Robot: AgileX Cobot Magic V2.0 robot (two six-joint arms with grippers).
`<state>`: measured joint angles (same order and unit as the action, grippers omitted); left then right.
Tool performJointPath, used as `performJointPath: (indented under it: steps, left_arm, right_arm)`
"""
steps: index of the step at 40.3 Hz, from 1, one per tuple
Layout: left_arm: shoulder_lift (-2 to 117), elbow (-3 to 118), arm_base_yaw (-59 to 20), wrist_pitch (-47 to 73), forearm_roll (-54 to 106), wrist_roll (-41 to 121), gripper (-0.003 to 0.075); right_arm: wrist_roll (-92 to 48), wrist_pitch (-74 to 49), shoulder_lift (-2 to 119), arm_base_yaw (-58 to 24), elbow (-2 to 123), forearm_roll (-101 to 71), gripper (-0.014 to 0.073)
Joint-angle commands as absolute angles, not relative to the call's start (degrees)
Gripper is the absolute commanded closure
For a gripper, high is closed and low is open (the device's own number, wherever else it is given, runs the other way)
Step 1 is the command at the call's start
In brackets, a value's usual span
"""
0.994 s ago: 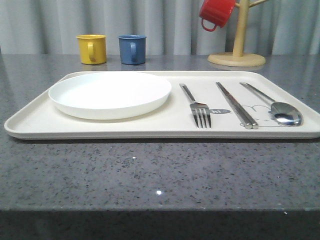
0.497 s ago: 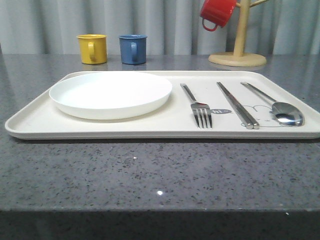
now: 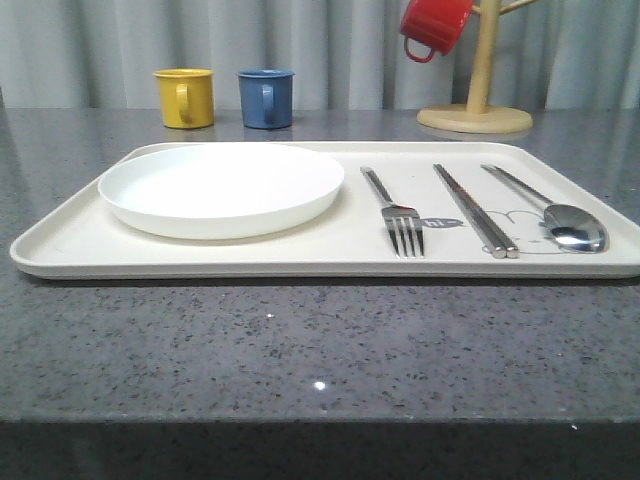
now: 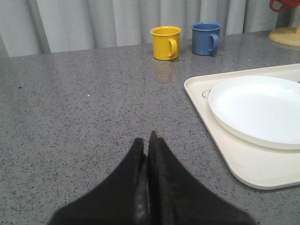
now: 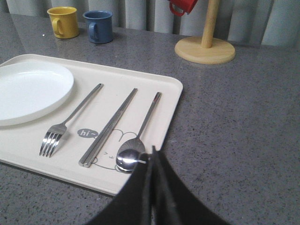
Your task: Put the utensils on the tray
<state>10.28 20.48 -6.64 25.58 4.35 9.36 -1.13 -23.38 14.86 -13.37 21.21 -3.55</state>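
The cream tray (image 3: pixel 330 258) lies across the grey table. On its right half lie a silver fork (image 3: pixel 394 213), a pair of chopsticks (image 3: pixel 472 209) and a spoon (image 3: pixel 560 218), side by side. The right wrist view shows the fork (image 5: pixel 70 123), chopsticks (image 5: pixel 110 126) and spoon (image 5: pixel 140 140) on the tray (image 5: pixel 168 108). My right gripper (image 5: pixel 152 152) is shut and empty, its tips just in front of the spoon's bowl. My left gripper (image 4: pixel 145 143) is shut and empty over bare table, left of the tray (image 4: pixel 225 154).
A round white plate (image 3: pixel 220 188) fills the tray's left half. A yellow mug (image 3: pixel 184 97) and a blue mug (image 3: pixel 265 98) stand at the back left. A wooden mug tree (image 3: pixel 476 105) with a red mug (image 3: pixel 432 25) stands at the back right.
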Motion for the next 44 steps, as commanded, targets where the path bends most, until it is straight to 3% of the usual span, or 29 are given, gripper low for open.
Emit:
performJointPath:
  steps: [1,7,20,27,44]
  left_arm:
    - [10.9,22.0,-6.7,21.1,5.0,8.6,0.0738]
    - [10.2,20.3,-6.5,19.0,4.9,8.6,0.0738]
    - [-1.9,5.2,-3.8,8.1,4.9,8.6,0.0738]
    - [-1.4,-0.6,-3.8,0.0,4.9,8.6,0.0738]
    - [-1.4,-0.4,-3.8,2.3,4.9,8.6,0.0738]
  right_arm:
    - [-1.7,-19.0,15.3,-13.3,22.7,-4.0,0.0662]
    - [-1.7,-19.0,15.3,-13.3,22.7,-4.0,0.0662]
    - [-1.7,-19.0,15.3,-13.3,22.7,-4.0,0.0662]
    - [-1.7,-19.1,15.3,-13.3,22.7,-4.0,0.0662]
    - [-1.7,-19.0,15.3,-13.3,22.7,-4.0,0.0662]
